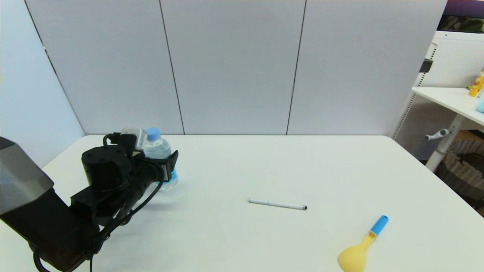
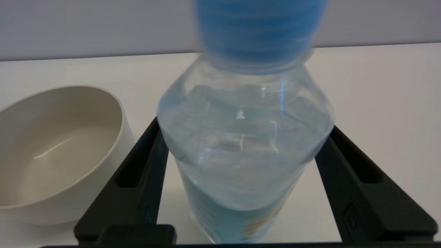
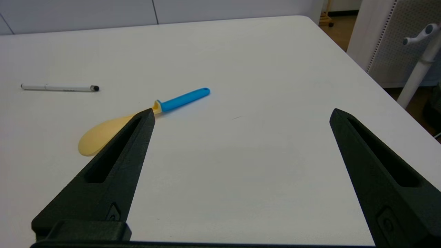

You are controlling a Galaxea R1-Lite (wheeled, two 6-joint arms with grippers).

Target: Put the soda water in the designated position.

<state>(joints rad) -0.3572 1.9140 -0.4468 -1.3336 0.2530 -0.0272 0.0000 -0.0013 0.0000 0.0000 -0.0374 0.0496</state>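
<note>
Grey panelled walls back a smooth white surface [image 1: 242, 166], matt and unmarked, with rounded corners. Far left, seen only from the left wrist: beige round bowl [image 2: 51, 151], glossy inside, thick straight wall, empty, standing just beside the bottle and apart from it. Next, left hand [image 1: 160, 166], black, angular, with long slotted fingers [image 2: 137, 172]; these flank the soda water [image 1: 160, 162] at shoulder height, one on each side, close against the plastic, though whether they press it or merely bracket it cannot be told. Soda water: small clear plastic bottle, ribbed light blue screw cap, rounded shoulder, blue label low on the body, liquid inside; upright at the left rear of the surface, base apparently resting on it. Centre: slim white pen [image 1: 277, 204] with a dark tip, lying flat, well apart from the bottle. Right front: rice paddle [image 1: 361, 247], pale yellow rounded blade, bright blue handle, flat on the surface. Right hand [image 3: 241, 117]: fingers spread wide, nothing between them, hovering over bare surface near the paddle, out of the head view. Progress, as judged: the bottle is already set down, though whether the left hand still grips it cannot be told; backing away remains, and no marker shows where the designated position lies.
</note>
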